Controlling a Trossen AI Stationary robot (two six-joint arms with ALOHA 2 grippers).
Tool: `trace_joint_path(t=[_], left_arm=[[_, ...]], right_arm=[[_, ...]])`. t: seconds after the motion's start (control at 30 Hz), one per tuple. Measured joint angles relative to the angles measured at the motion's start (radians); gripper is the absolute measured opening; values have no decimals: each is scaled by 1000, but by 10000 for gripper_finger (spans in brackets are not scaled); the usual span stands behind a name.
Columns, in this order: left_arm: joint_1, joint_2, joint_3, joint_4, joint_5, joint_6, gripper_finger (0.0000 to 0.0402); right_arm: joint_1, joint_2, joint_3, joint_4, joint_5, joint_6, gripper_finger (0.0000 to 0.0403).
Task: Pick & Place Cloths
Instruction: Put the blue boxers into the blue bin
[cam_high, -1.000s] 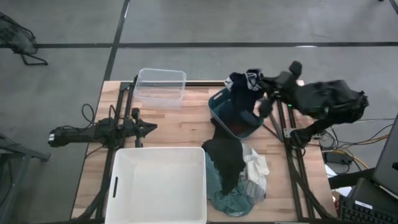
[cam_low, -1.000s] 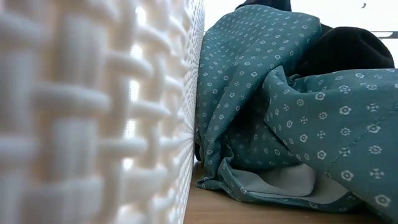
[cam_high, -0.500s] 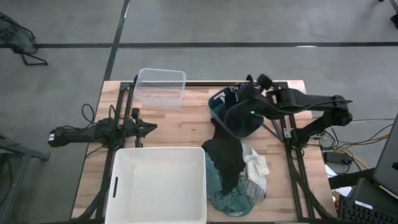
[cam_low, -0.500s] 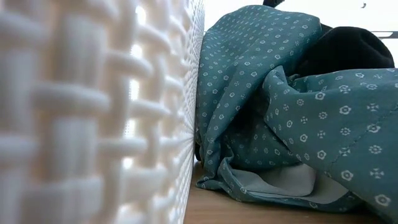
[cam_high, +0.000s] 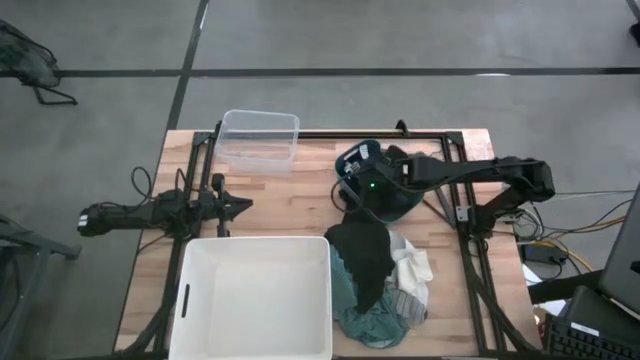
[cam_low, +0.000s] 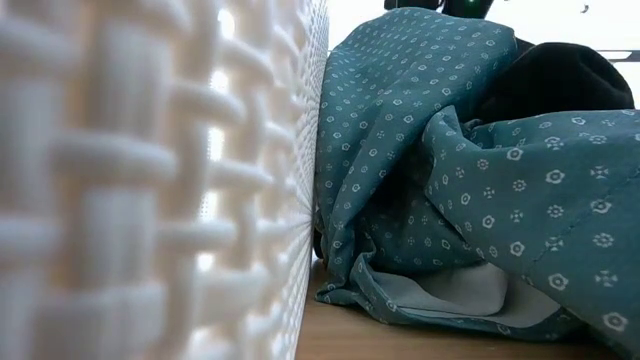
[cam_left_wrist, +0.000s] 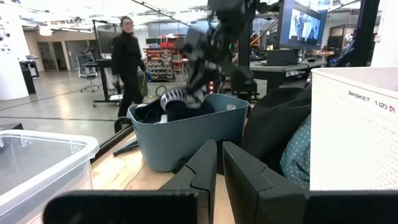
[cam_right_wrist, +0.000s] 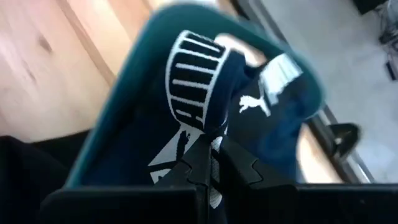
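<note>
A dark cloth with white stripes (cam_right_wrist: 193, 93) is bunched in the teal basket (cam_high: 392, 203), and my right gripper (cam_high: 356, 166) is shut on it just above the basket's far left part. In the left wrist view the same cloth (cam_left_wrist: 180, 102) shows at the basket's rim (cam_left_wrist: 186, 134). A pile of cloths (cam_high: 380, 275) in black, teal, white and grey lies on the table at the basket's near side. At the table's left, my left gripper (cam_high: 240, 205) is shut on nothing and points level. My right gripper pinches a fold of the dark striped cloth (cam_right_wrist: 208, 140) between its two fingers. The fingers slant down from the table's right side. The cloth hangs bunched below them, its lower part inside the basket (cam_left_wrist: 168, 112).
A big white tub (cam_high: 255, 300) stands at the near left, its woven wall (cam_low: 150, 180) against the teal patterned cloth (cam_low: 450, 180). A clear plastic container (cam_high: 260, 140) sits at the far left. A person (cam_left_wrist: 127, 62) walks in the room beyond the table.
My right gripper has come down and toward the table's left, tipping its fingers downward, and has stayed shut. The dark striped cloth has gone with it, from hanging above the basket's far right rim down into the basket.
</note>
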Motion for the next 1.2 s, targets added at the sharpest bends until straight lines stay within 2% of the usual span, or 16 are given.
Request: trace_joint_path(t=[0.17, 0.33, 0.47, 0.73, 1.0, 1.2], left_arm=[[0, 0, 0, 0, 0, 0, 35], [0, 0, 0, 0, 0, 0, 35], [0, 0, 0, 0, 0, 0, 35], [0, 0, 0, 0, 0, 0, 35], [0, 0, 0, 0, 0, 0, 35], [0, 1, 0, 0, 0, 0, 35]], right_arm=[[-41, 69, -86, 75, -54, 1, 13], [-71, 131, -131, 153, -166, 14, 13], [-78, 166, -148, 180, -173, -9, 13], [-77, 147, -88, 160, -174, -19, 13], [-77, 78, 14, 28, -165, 5, 15], [-76, 45, 66, -32, -148, 33, 56]])
